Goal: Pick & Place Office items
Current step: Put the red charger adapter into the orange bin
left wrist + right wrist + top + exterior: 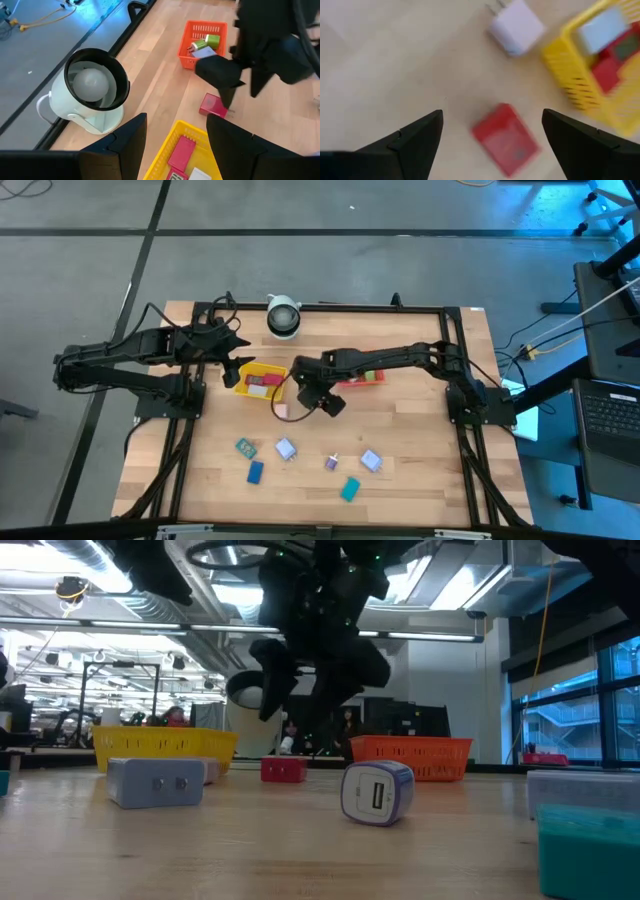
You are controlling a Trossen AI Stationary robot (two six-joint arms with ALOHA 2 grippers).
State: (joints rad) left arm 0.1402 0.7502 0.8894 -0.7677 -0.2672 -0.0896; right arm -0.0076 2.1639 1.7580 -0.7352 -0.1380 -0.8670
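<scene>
A: Where are the office items found?

B: A red block [505,138] lies on the worktop [420,480] beside the yellow tray [268,368]; the right gripper [490,135] is held above it, jaws wide apart, nothing gripped. Further pieces are seen in the yellow tray and the red tray [190,50].

A: And the left gripper [175,137]?

B: Poised over the yellow tray, jaws parted and empty.

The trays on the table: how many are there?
2. The yellow tray is near the left gripper; the red tray lies partly under the right arm.
</scene>
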